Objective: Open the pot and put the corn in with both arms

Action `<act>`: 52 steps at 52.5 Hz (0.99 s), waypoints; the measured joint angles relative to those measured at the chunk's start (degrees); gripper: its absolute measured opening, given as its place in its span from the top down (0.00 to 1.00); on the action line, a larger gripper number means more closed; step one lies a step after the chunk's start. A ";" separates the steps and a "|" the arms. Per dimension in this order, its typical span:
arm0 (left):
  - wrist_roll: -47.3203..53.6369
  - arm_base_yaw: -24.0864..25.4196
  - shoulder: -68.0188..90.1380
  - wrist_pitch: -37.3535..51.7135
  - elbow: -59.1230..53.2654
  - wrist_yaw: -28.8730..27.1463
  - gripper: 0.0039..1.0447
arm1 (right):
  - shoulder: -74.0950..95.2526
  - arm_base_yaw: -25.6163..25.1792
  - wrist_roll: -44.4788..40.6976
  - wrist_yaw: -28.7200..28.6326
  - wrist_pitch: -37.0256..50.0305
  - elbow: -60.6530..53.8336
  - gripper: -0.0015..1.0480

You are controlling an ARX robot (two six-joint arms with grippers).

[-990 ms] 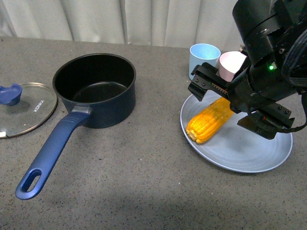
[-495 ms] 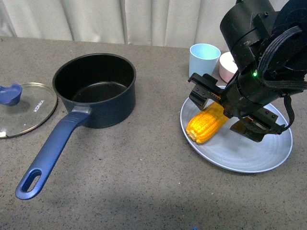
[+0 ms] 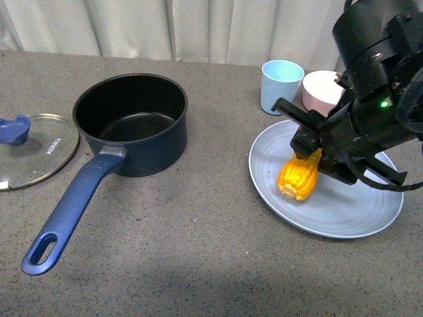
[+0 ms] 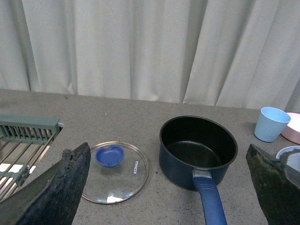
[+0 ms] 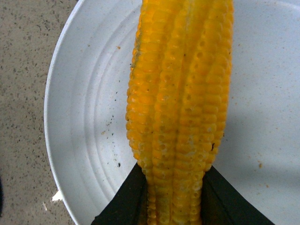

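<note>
The dark navy pot (image 3: 131,122) stands open on the grey table, its long blue handle (image 3: 69,211) pointing toward me. Its glass lid (image 3: 32,150) with the blue knob (image 3: 14,129) lies flat to the pot's left. My right gripper (image 3: 316,162) is shut on the yellow corn (image 3: 299,177) and holds it tilted, tip down, over the pale blue plate (image 3: 357,218). In the right wrist view the corn (image 5: 180,103) fills the middle between the black fingers (image 5: 122,201). My left gripper (image 4: 168,187) is open, above the table before pot (image 4: 198,150) and lid (image 4: 115,172).
A light blue cup (image 3: 281,84) and a pink bowl (image 3: 322,89) stand behind the plate. A green dish rack (image 4: 23,145) shows at the left of the left wrist view. White curtains hang behind the table.
My right gripper has turned and closed, bringing the corn from lying across the plate to a steeper tilt with its tip down. Pot and lid have not moved.
</note>
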 joint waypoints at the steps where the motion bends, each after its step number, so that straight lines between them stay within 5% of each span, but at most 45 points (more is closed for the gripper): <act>1: 0.00 0.00 0.00 0.00 0.00 0.00 0.06 | -0.90 -0.02 0.00 -1.11 0.90 -0.50 0.82; 9: 0.00 0.00 0.00 0.00 0.00 0.00 0.06 | -5.53 2.27 0.15 -12.92 7.61 0.37 0.86; 20: 0.00 0.00 -0.02 0.00 0.00 0.00 0.06 | -2.27 8.13 0.42 -18.23 6.16 9.84 0.88; 52: 0.02 0.00 -0.02 0.00 0.00 0.00 0.06 | 12.09 15.52 1.14 -19.69 -3.30 32.76 0.88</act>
